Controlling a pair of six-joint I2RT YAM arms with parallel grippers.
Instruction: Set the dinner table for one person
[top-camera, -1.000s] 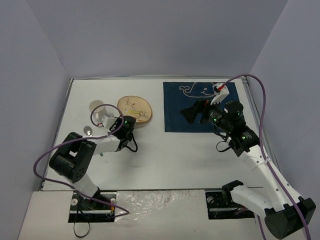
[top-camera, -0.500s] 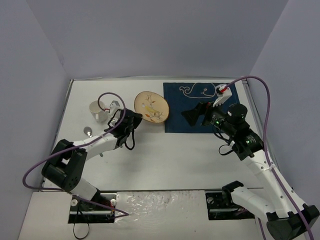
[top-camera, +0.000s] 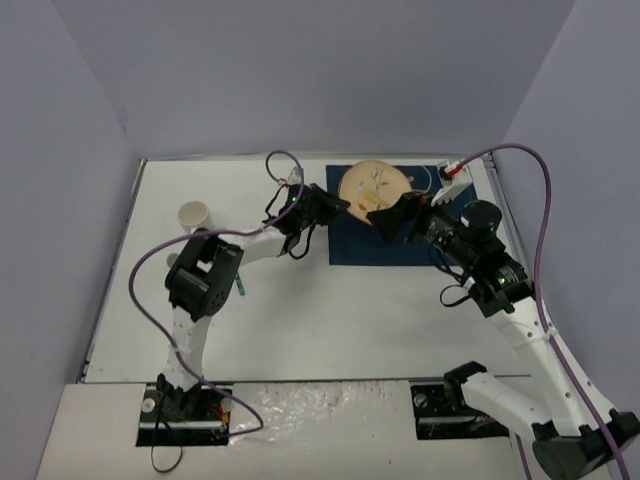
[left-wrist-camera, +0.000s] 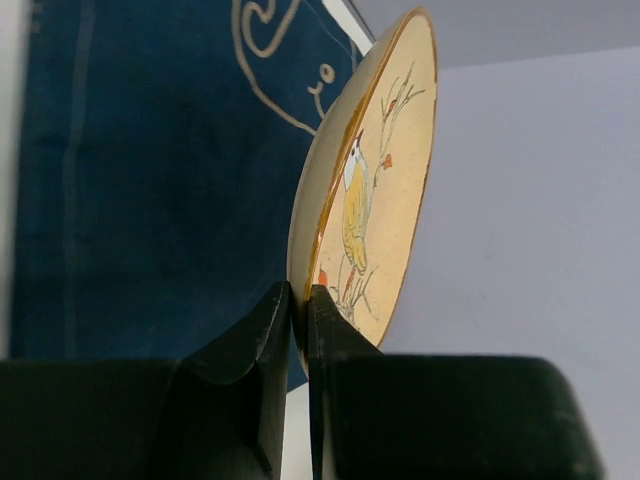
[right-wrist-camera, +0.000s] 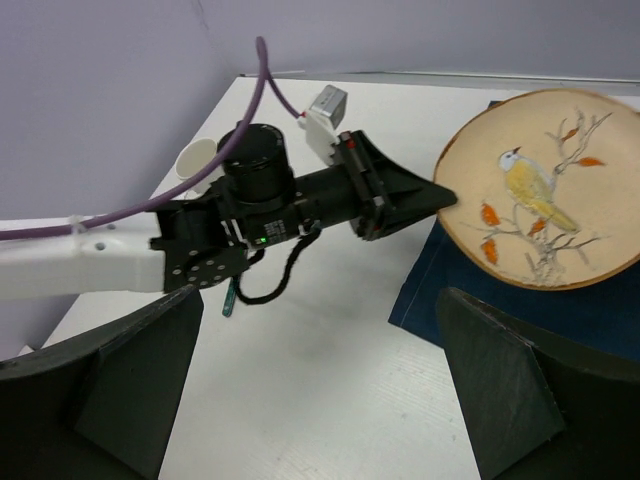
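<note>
left gripper (left-wrist-camera: 300, 300) is clamped tight on the rim of the bird-painted plate (left-wrist-camera: 375, 190), holding it out ahead of itself over the navy whale placemat (top-camera: 400, 245). right gripper (top-camera: 388, 215) has its jaws spread wide with nothing between them, and sits just beside the plate's edge, facing the left gripper across it. the white tabletop (top-camera: 300, 310) lies beneath both grippers. a white cup (top-camera: 193, 214) stands on it, well away to the left gripper's left.
</note>
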